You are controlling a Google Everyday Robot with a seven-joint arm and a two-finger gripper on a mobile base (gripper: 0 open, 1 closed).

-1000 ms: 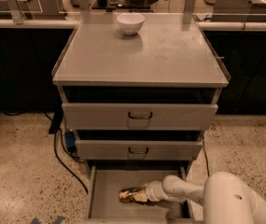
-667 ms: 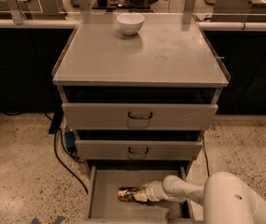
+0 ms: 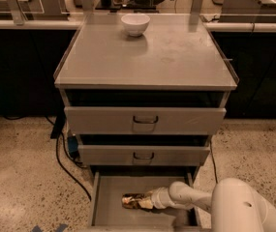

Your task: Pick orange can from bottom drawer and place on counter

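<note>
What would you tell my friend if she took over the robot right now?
The gripper is down inside the bottom drawer, at the right end of the can.
The can lies on its side on the drawer floor, not lifted yet.
The counter has a white bowl near its back edge.
Done: drawer open, arm reached in to the can.
Left: lift the can out and set it on the counter.

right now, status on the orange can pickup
Pincer low in bottom drawer, at orange can. Can lying on its side. White bowl at back of counter.
</note>
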